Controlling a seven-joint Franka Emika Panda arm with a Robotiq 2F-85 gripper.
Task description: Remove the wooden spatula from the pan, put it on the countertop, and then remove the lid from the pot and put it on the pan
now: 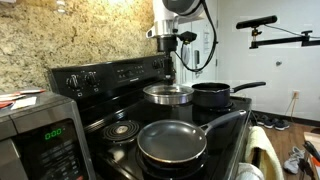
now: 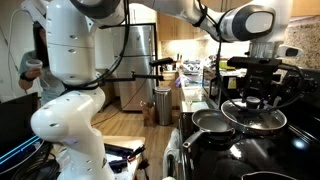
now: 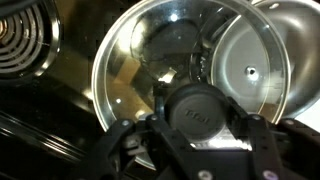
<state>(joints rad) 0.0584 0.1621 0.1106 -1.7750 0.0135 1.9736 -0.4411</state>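
**Exterior view, stove seen from the front.** We list the gripper (image 1: 167, 82), clamped on the lid (image 1: 167, 95). The lid hangs clear of the stove top (image 1: 110, 80), behind the pan (image 1: 172, 141) and just beside the uncovered pot (image 1: 212, 96). The pan sits at the front with nothing in it. We judge the wooden spatula step done and the carrying of the lid to be the step in hand. The next move, as we judge it, is to bring the lid over the pan, line up rim with rim, lower it level, then let go.

**Exterior view, from the side.** We note the lid (image 2: 256, 116) under the gripper (image 2: 256, 98), with the pan (image 2: 211, 123) near it. We can pick out the pot here by its dark rim at the bottom right.

**Wrist view.** We record the jaws closed on either side of the knob (image 3: 205, 110), with the glass and metallic rim spread beneath. A coil burner (image 3: 20, 45) is cut off at the frame edge. A pale disc (image 3: 255, 70) shows past the glass, and we cannot tell whether it is pan or pot.

**Not found.** The wooden spatula shows in no view, so we cannot confirm where it lies.
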